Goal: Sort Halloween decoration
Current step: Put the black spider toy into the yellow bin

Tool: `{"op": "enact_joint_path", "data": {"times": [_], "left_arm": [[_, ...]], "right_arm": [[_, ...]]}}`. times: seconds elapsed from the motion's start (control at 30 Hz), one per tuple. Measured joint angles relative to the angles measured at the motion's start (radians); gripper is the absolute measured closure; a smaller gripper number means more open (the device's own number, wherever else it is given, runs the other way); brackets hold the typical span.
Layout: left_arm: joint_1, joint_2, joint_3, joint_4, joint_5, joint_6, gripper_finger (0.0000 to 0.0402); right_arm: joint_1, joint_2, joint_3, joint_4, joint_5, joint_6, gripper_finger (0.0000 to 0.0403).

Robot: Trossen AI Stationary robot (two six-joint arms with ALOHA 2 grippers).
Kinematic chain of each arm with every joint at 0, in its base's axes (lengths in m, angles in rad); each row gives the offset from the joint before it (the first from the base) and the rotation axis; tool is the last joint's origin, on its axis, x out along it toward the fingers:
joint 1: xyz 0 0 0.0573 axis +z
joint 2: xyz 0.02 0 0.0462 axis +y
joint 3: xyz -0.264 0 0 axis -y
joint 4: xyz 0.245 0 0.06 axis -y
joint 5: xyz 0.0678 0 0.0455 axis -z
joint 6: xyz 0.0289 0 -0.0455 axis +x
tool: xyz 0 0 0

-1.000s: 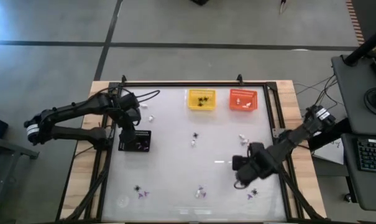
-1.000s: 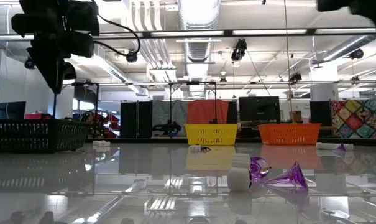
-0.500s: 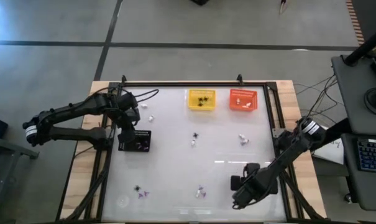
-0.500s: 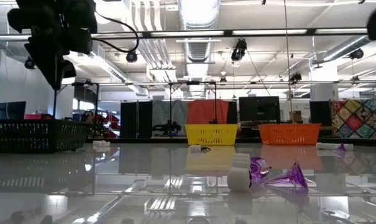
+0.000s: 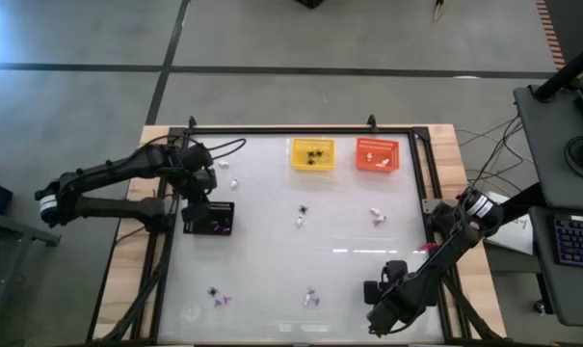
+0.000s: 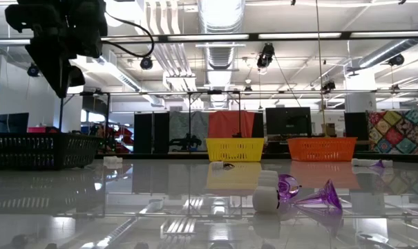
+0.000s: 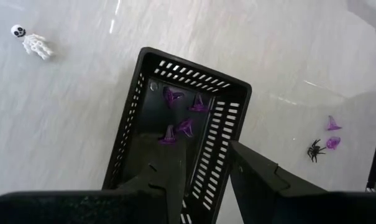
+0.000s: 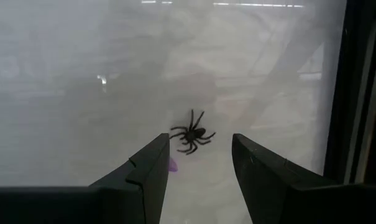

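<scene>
The Halloween decoration lies scattered as tiny trinkets on the white table. A black spider [image 8: 192, 134] sits near the front right, with a purple bit [image 8: 172, 165] beside it. My right gripper [image 8: 200, 167] hangs open above the spider and points down at it; in the high view the right gripper [image 5: 381, 294] hides it. My left gripper [image 7: 206, 180] is open and empty, high over the black basket [image 7: 175, 130], which holds several purple hats [image 7: 186, 115]. A white skeleton [image 7: 32, 42] lies beside that basket.
A yellow basket [image 5: 312, 154] and an orange basket [image 5: 378, 154] stand at the far edge. Loose trinkets lie mid-table [image 5: 301, 213], right of centre [image 5: 376, 214], front left [image 5: 217, 296] and front centre [image 5: 312, 297]. A raised black frame [image 5: 431, 193] borders the table.
My right gripper has gone toward the table's near edge and down, and now stands over the black spider, still open. It has dropped out of the low view's top right corner. No trinket has moved.
</scene>
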State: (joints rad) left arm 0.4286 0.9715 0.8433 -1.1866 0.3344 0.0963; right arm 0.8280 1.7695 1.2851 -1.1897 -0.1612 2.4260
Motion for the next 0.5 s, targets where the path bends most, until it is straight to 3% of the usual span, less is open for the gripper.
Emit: {"op": "enact_joint_path", "data": {"times": [0.5], "left_arm": [[0.000, -0.038, 0.000, -0.002, 0.000, -0.004, 0.0299]], "right_arm": [[0.018, -0.004, -0.156, 0.231, -0.049, 0.017, 0.0236]]}}
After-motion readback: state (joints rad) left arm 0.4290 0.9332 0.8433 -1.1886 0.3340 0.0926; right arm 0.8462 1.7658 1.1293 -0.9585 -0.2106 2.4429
